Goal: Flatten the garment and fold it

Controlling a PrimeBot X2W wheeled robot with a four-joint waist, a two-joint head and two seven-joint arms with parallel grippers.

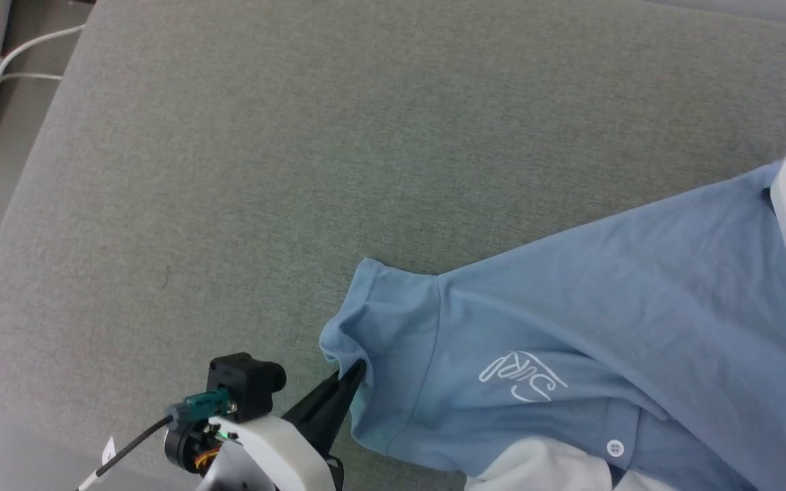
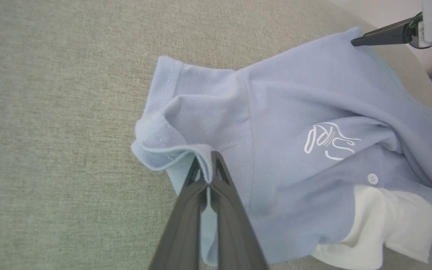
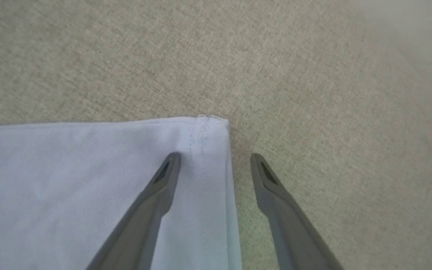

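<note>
Head view: a light blue polo shirt (image 1: 570, 327) lies rumpled on the near right part of the grey-green cushion (image 1: 263, 136). The left gripper (image 2: 208, 165) pinches its sleeve edge (image 2: 171, 150); the right gripper (image 3: 216, 161) gapes wide astride its hem corner (image 3: 204, 131). Advice: close on that corner, then draw both ends apart, low and evenly.

white script logo (image 1: 522, 376) on the garment (image 1: 638, 293) cannot be read.

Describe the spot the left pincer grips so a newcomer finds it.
A light blue polo shirt lies on the grey-green cushion. Its short sleeve sticks out beside the white logo. The left pincer is shut on that sleeve's cuff, puckered, unlike the flat hem corner.
</note>
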